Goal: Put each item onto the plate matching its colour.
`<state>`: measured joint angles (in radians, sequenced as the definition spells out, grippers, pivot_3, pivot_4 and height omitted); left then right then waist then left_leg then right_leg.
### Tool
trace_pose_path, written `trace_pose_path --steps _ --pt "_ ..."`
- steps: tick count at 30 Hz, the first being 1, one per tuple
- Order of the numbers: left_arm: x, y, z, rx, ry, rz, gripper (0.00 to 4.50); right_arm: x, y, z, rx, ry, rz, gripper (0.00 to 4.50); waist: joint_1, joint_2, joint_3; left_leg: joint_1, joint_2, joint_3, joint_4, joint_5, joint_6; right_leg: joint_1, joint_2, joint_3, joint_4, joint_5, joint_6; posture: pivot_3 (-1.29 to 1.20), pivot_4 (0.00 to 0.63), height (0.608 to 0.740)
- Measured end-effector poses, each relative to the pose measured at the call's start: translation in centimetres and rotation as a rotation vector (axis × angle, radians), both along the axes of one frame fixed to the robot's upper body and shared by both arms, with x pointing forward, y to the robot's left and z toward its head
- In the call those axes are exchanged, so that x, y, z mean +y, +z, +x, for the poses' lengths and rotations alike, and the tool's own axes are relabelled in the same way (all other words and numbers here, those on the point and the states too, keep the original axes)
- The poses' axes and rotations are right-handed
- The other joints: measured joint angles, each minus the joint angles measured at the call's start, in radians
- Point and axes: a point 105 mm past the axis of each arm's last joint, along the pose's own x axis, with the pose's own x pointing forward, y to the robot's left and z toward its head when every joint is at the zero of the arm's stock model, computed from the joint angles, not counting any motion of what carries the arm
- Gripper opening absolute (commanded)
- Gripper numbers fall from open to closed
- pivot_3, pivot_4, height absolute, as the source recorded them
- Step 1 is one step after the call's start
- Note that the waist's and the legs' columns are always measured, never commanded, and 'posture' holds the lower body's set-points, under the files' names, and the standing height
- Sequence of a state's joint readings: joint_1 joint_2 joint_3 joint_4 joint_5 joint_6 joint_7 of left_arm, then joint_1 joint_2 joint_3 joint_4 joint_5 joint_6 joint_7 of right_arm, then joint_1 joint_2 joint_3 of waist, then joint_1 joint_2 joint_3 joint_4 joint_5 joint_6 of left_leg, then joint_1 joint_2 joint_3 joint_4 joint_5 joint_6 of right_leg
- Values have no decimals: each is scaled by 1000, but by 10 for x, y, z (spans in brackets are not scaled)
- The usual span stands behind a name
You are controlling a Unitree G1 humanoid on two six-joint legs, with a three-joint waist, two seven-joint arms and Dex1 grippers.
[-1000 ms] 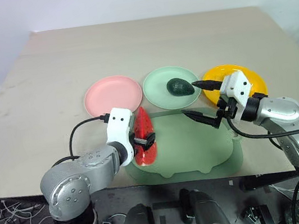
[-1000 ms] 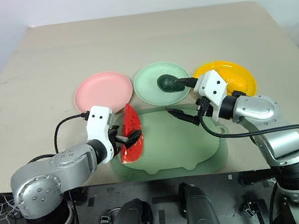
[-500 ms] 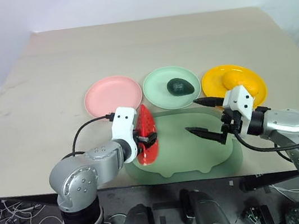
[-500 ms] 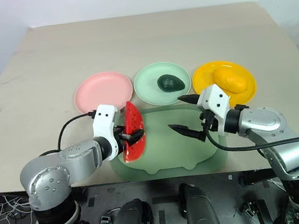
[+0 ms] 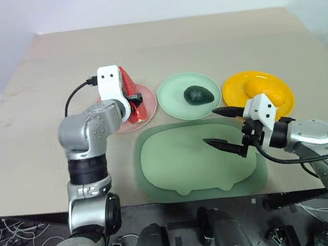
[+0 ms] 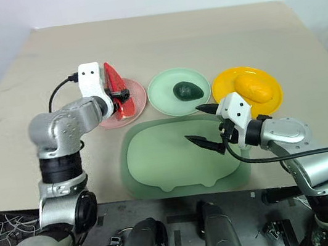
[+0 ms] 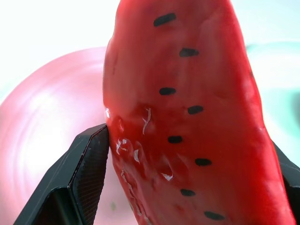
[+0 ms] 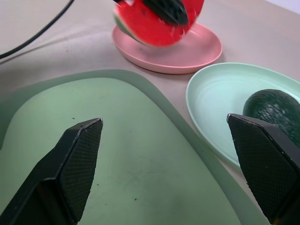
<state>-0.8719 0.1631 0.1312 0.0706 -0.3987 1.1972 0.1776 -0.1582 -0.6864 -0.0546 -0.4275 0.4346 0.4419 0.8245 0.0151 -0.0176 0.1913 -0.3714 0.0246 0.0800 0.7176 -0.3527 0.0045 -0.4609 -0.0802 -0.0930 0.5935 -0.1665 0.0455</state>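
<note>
My left gripper (image 5: 131,98) is shut on the red watermelon slice (image 5: 128,91) and holds it upright just over the pink plate (image 5: 149,108). From the left wrist, the slice (image 7: 187,117) sits between the black fingers (image 7: 79,183), with the pink plate (image 7: 51,117) behind it. The dark green avocado (image 5: 197,94) lies on the mint green plate (image 5: 175,93). The yellow mango (image 5: 264,90) lies on the yellow plate (image 5: 240,89). My right gripper (image 5: 220,128) hangs open and empty over the right part of the tray.
A large darker green tray (image 5: 177,164) with a wavy edge lies near the table's front edge, nothing on it. The three plates stand in a row just behind it. Bare tan tabletop (image 5: 163,42) stretches beyond the plates.
My left arm has swung the watermelon slice from the tray's left edge forward and up to above the pink plate. The right gripper has drawn back a little from the plates.
</note>
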Motion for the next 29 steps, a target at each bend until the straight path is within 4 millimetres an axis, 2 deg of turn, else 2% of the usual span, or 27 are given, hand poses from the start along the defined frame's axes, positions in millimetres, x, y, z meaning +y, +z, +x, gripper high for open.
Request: trace_pose_path --steps 3,7,11,17,20,22,25,29 --pt "-8 -9 11 27 8 -28 4452 -5 -1 1 0 -37 3 4500 0 0 0 0 0 0 0 2 -4 0 0 0 0 0 0 0 150 740" --pt "-17 -9 18 30 -2 -67 4481 -11 -1 -4 -8 -84 1 4500 1 0 0 -1 0 0 0 2 -3 -1 -1 -1 0 0 0 0 150 740" --pt "-23 0 19 9 -12 -99 4481 -19 1 -5 -18 -122 -3 4500 -1 -1 0 0 1 0 0 0 0 0 -1 0 1 0 0 0 150 740" --pt "-20 42 7 -149 -29 -136 4481 -32 -2 -1 -2 -159 -20 4500 -2 -1 0 0 1 0 0 0 -1 -1 0 0 1 0 0 0 150 740" --pt "6 54 -8 -292 -56 -136 4481 -44 -4 4 15 -196 -15 4500 -9 0 0 2 3 2 -1 2 -4 -1 1 2 2 0 0 0 150 740" --pt "37 49 -28 -381 -83 -97 4481 -52 -11 6 40 -223 -10 4500 -17 1 0 3 4 3 -2 3 -6 -1 2 3 3 0 0 0 150 740" --pt "85 22 -58 -389 -67 -31 4481 -71 -26 6 94 -282 -12 4500 -17 1 0 3 4 3 -2 4 -7 -2 1 2 3 -1 -1 0 150 740" --pt "108 -15 -96 -345 -102 43 4481 -80 -33 10 111 -306 -17 4500 -1 0 0 2 4 3 1 -1 1 -1 -1 2 2 -2 -3 0 150 740"
